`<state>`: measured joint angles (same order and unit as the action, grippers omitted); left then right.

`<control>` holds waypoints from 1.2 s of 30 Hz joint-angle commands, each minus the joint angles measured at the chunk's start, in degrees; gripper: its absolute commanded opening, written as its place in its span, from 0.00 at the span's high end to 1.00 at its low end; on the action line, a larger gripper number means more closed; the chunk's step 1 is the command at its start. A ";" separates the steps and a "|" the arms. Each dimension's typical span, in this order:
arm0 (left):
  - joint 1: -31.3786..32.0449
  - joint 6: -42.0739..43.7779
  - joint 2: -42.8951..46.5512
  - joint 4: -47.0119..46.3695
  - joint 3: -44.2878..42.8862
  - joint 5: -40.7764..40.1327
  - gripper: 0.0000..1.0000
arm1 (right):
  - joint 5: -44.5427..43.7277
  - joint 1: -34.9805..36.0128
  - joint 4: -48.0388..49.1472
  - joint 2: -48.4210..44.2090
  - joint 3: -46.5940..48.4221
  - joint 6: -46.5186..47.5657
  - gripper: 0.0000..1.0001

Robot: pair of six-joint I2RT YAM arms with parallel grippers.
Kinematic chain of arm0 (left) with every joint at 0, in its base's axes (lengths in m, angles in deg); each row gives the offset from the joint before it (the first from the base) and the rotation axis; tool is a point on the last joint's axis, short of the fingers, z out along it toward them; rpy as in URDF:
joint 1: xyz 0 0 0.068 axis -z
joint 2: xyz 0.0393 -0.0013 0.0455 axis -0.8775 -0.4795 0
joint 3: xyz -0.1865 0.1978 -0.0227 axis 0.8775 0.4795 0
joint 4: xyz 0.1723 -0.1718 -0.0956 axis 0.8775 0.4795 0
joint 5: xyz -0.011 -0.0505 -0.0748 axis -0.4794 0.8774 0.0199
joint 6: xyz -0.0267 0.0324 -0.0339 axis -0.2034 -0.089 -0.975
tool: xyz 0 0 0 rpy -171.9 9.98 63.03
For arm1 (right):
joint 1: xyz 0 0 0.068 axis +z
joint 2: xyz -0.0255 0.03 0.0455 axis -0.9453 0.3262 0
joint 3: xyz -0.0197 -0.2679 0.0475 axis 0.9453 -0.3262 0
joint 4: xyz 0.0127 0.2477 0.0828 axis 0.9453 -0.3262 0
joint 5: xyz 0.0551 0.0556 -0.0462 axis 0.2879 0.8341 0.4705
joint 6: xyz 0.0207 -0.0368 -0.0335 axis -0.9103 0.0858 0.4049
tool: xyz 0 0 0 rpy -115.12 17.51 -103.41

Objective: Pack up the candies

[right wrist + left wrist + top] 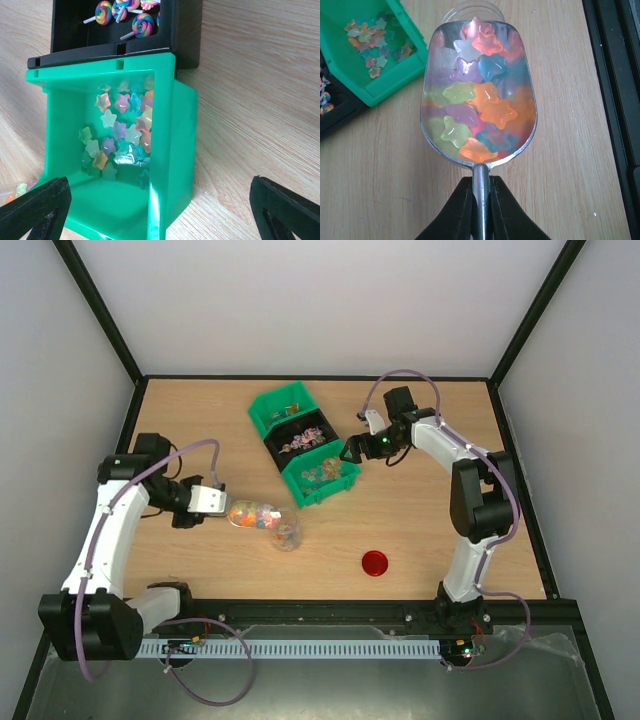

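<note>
The candies are tiny translucent stars in pink, orange, yellow, green and blue. A heap of them (479, 97) fills a metal scoop (435, 125). My left gripper (481, 200) is shut on the scoop's handle. In the top view the left gripper (222, 508) holds the scoop (252, 513) level, its tip by the small clear jar (286, 534), which holds some candies. The jar's rim (470, 9) shows just beyond the scoop's tip. More star candies (122, 135) lie in a green bin (182, 150). My right gripper (160, 210) is open, its fingers wide apart on either side of that bin's end.
A black bin (185, 35) with swirl lollipops (142, 24) adjoins the green bin (322, 476), and a second green bin (283, 405) stands behind them. The red round lid (375, 563) lies on the table near the front right. A black frame edges the table.
</note>
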<state>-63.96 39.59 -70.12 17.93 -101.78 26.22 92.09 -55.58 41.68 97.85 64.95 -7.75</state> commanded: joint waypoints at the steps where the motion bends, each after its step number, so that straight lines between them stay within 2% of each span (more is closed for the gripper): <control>1: 1.35 2.49 0.57 1.05 0.34 -1.35 0.98 | -0.16 -0.19 -1.80 -1.98 -0.77 -0.28 0.01; 36: 11.12 -7.34 -5.42 0.99 -8.60 -8.54 0.98 | 0.92 -0.17 -1.14 -2.12 -1.56 -1.99 0.01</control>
<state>-54.52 33.38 -75.10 17.69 -108.58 18.31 92.18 -55.58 41.84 97.69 64.32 -9.43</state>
